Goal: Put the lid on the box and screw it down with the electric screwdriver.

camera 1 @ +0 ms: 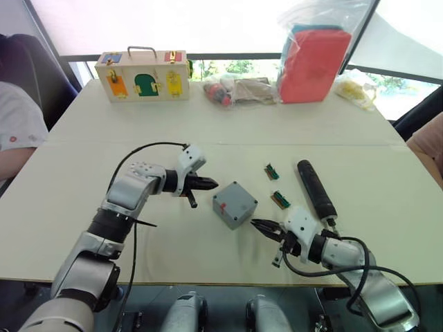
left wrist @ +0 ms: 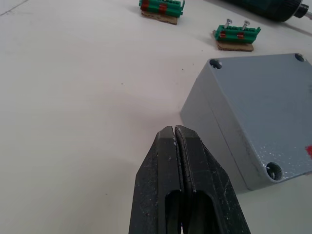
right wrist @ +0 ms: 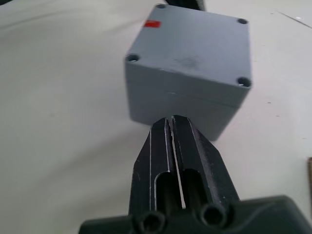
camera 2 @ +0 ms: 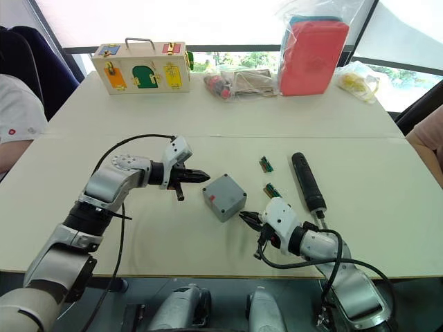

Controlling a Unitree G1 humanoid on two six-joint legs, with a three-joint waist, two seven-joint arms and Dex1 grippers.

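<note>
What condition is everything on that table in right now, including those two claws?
Lid: sitting on the box, corner holes look empty.
Box: closed, resting on the table.
Screwdriver: lying flat, untouched.
Left claw: shut, empty.
Right claw: shut, empty.
Wooden case: closed, latched.

Left arm reaches forward and bends inward at the elbow, wrist roughly level, left claw pointing toward the robot's right with fingers pressed together, holding nothing. Right arm comes in low from the right, forearm angled inward, right claw pointing left, fingers closed, also holding nothing.
</note>
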